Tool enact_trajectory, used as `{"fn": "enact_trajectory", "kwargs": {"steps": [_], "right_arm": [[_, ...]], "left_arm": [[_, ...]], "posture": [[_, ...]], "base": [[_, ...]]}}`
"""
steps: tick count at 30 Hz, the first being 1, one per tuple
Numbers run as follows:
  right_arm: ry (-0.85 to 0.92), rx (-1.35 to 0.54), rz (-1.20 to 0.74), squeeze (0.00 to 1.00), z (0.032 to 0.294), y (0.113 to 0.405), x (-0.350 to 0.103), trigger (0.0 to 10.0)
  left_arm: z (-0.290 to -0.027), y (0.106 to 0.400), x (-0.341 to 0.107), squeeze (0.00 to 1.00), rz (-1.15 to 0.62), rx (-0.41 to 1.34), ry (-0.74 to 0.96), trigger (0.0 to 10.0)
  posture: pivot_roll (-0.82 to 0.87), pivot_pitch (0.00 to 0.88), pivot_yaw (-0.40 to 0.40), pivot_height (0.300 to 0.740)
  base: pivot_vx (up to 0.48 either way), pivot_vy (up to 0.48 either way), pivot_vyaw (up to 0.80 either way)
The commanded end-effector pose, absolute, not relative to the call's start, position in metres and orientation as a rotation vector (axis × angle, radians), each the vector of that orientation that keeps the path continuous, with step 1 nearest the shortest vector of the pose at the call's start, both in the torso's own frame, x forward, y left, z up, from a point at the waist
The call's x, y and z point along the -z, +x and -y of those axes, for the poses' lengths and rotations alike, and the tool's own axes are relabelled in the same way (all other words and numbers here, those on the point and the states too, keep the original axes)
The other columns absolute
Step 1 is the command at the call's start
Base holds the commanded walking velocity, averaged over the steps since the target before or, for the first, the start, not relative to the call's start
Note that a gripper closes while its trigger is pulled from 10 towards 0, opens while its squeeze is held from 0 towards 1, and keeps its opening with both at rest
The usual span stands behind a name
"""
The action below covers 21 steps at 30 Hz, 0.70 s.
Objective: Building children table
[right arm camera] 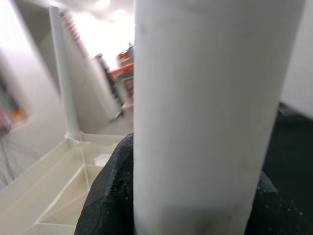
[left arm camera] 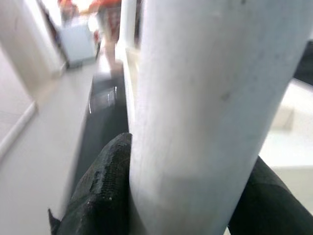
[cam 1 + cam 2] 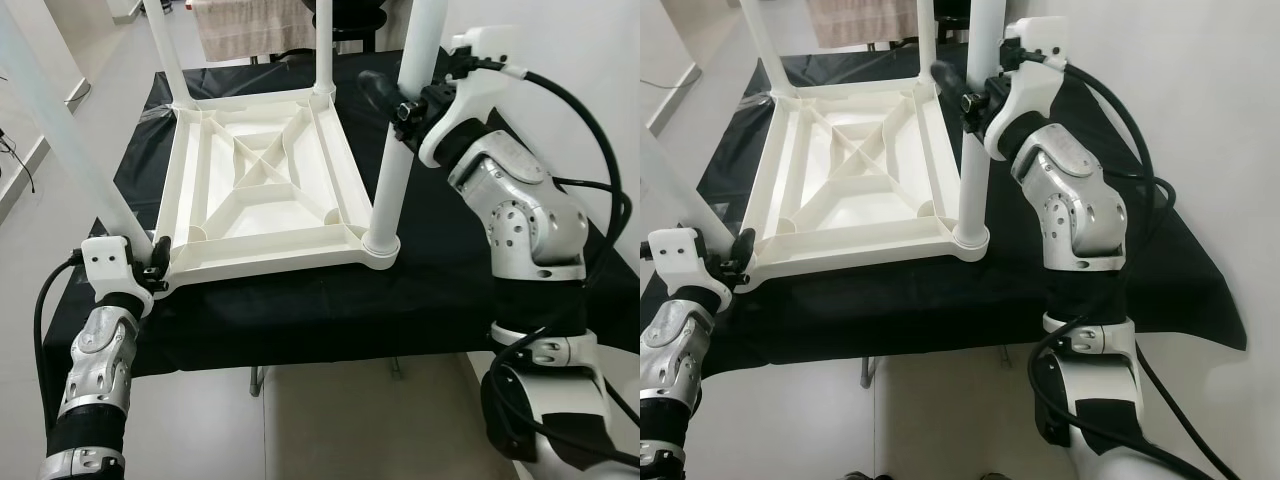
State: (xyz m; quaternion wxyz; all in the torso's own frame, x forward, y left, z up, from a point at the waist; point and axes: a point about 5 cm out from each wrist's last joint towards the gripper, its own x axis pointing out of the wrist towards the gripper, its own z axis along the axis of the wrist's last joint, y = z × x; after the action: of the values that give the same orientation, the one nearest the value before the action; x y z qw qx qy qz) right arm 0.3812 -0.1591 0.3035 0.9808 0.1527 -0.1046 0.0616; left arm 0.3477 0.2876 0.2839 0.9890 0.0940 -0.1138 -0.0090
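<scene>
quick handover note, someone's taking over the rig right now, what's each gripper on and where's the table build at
Left gripper: shut on the near-left leg, right at the base where it meets the tabletop corner.
Right gripper: shut on the near-right leg, partway up the shaft.
The white tabletop lies upside down on the black cloth covering the work table. All four legs stand in their corner sockets; the far two are untouched.
Done: legs placed. Whether the two held legs are fully seated cannot be told.
Left: probably turn the table upright by the held legs.
</scene>
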Motion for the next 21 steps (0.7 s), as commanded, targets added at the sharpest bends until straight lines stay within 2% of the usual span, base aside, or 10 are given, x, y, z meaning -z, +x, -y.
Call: {"fn": "enact_trajectory", "kwargs": {"steps": [1,4,5,6,7,8,9,13,14,21], "right_arm": [[0.261,0.037,-0.175,0.0,0.176,0.385,-0.208,0.0],[0.279,0.041,-0.227,0.0,0.169,0.383,-0.196,0.0],[0.329,0.017,-0.329,0.0,0.149,0.376,-0.172,0.0],[0.412,-0.035,-0.466,0.0,0.116,0.362,-0.143,0.0],[0.412,-0.035,-0.466,0.0,0.116,0.362,-0.143,0.0],[0.476,-0.09,-0.573,0.0,0.087,0.348,-0.124,0.0],[0.539,-0.152,-0.666,0.0,0.055,0.333,-0.11,0.0],[0.6,-0.206,-0.751,0.0,0.022,0.319,-0.1,0.0],[0.615,-0.215,-0.796,0.0,0.006,0.314,-0.092,0.0],[0.568,-0.127,-0.875,0.0,-0.017,0.31,-0.065,0.0]], "left_arm": [[-0.299,0.31,-0.393,0.0,0.694,0.011,0.098,0.0],[-0.294,0.306,-0.417,0.0,0.74,0.04,0.119,0.0],[-0.28,0.302,-0.456,0.0,0.811,0.101,0.159,4.9],[-0.257,0.296,-0.498,0.0,0.892,0.187,0.19,6.2],[-0.257,0.296,-0.498,0.0,0.892,0.187,0.19,6.2],[-0.235,0.287,-0.53,0.0,0.952,0.264,0.222,6.6],[-0.21,0.281,-0.555,0.0,0.996,0.348,0.246,9.1],[-0.18,0.277,-0.574,0.0,1.023,0.457,0.261,10.0],[-0.162,0.279,-0.577,1.0,1.013,0.53,0.251,10.0],[-0.112,0.304,-0.55,1.0,0.874,0.76,0.222,10.0]], "posture": [[-0.02,0.081,0.056,0.74],[-0.01,0.077,0.058,0.74],[0.02,0.071,0.066,0.74],[0.04,0.071,0.072,0.74],[0.04,0.071,0.072,0.74],[0.05,0.067,0.074,0.74],[0.06,0.059,0.081,0.74],[0.06,0.059,0.094,0.74],[0.07,0.056,0.097,0.74],[0.07,0.06,0.099,0.74]], "base": [[0.0,0.0,0.0],[0.0,0.0,0.0],[0.0,0.0,0.0],[0.0,0.0,0.0],[0.0,0.0,0.0],[0.0,0.0,0.0],[0.0,0.0,0.0],[0.0,0.0,0.0],[0.0,0.0,0.0],[0.0,0.0,0.0]]}}
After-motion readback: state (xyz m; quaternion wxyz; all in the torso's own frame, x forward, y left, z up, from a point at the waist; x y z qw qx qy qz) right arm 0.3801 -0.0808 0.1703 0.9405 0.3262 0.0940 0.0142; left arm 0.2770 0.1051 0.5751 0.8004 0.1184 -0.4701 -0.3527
